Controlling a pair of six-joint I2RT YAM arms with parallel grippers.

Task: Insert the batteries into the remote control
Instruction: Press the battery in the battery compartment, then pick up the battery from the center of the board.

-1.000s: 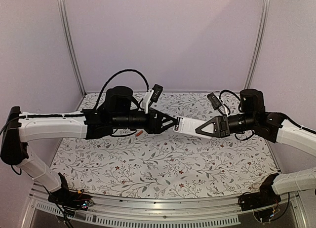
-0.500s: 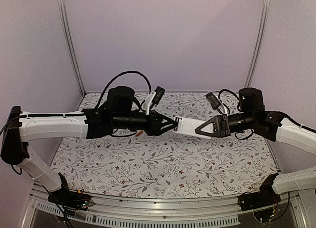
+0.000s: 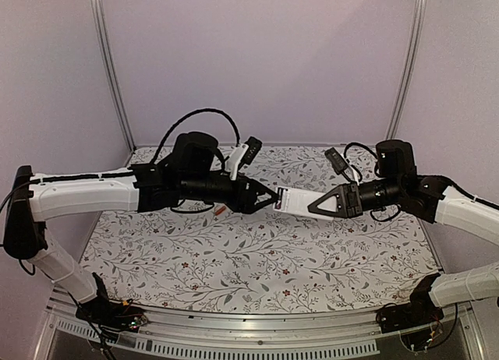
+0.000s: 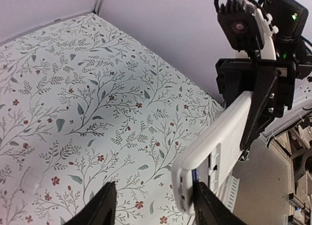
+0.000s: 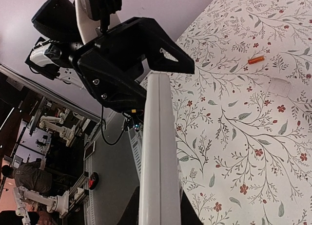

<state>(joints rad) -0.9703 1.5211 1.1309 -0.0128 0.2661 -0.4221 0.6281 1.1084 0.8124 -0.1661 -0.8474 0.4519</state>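
In the top view the left gripper (image 3: pixel 272 196) had moved a little closer during the last second, its wrist a bit higher than before, so that its tips now met the free end of the remote control (image 3: pixel 292 196); the right gripper (image 3: pixel 316 202) had hardly shifted and kept the handset in the air between the two arms. I judge that a battery had just been loaded and the left gripper was about to leave for the next one. An orange battery (image 3: pixel 221 210) lay on the table (image 3: pixel 257 259), below and behind the left gripper and well apart from the remote. In the left wrist view the left gripper (image 4: pixel 153 210) stood wide open and I saw nothing held in it; the near end of the remote control (image 4: pixel 214 147) sat between its fingers, just beside one of them, with the white back and an open slot turned to the camera. In the right wrist view the right gripper (image 5: pixel 158 213) was clamped on the remote, seen edge-on, and the left gripper was at its far end. The orange battery (image 5: pixel 255 60) lay far beyond, near a small pale flat piece (image 5: pixel 280 87), maybe the cover. The dark battery showed in the remote's slot
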